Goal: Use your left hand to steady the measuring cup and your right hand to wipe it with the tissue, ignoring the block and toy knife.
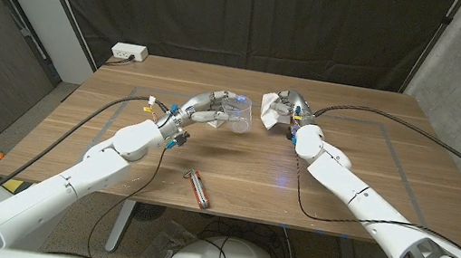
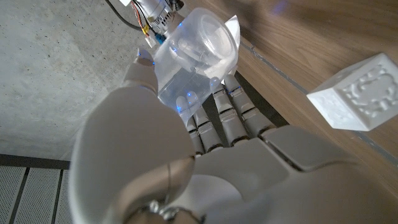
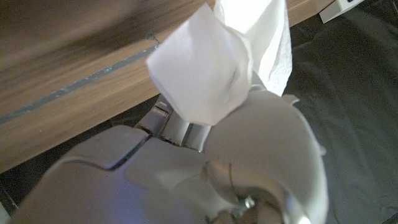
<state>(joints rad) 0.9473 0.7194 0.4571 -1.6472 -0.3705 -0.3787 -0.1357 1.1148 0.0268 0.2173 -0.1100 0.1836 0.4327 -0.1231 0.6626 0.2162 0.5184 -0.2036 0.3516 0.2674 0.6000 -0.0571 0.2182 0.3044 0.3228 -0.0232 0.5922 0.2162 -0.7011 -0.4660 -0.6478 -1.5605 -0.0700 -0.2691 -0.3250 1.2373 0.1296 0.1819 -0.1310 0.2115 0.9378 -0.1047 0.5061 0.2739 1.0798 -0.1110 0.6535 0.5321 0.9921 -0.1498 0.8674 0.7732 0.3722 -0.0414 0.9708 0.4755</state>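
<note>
Cup: clear plastic measuring cup (image 1: pixel 238 112), held above the table (image 1: pixel 369 182) near the middle of its far half; in the left wrist view (image 2: pixel 198 59) its round base faces away from the palm.
Left hand: (image 1: pixel 206 107) wrapped around the cup from the robot's left; thumb (image 2: pixel 144 71) on one side of the wall, fingers (image 2: pixel 231 112) along the other, clamped on it.
Cup to fingers: the wall sits between thumb and fingers, touching both; the far end reaches past the fingertips.
Tissue: white, crumpled (image 1: pixel 271 109), just right of the cup; whether the two touch cannot be told. In the right wrist view (image 3: pixel 205 68) it bunches up out of the hand.
Right hand: (image 1: pixel 291 111) fingers closed on the tissue, raised off the table beside the cup.
Block: white cube with raised markings (image 2: pixel 354 90), seen in the left wrist view resting on the wood, apart from the cup.
Knife: toy knife (image 1: pixel 197 187) flat on the near part of the table, well apart from both hands.
Edges: the hands meet nearer the far edge than the near one; a power strip (image 1: pixel 129 53) sits at the far left corner.
Open room: bare wood to the right of the right arm and between the hands and the near edge, bar the knife.
</note>
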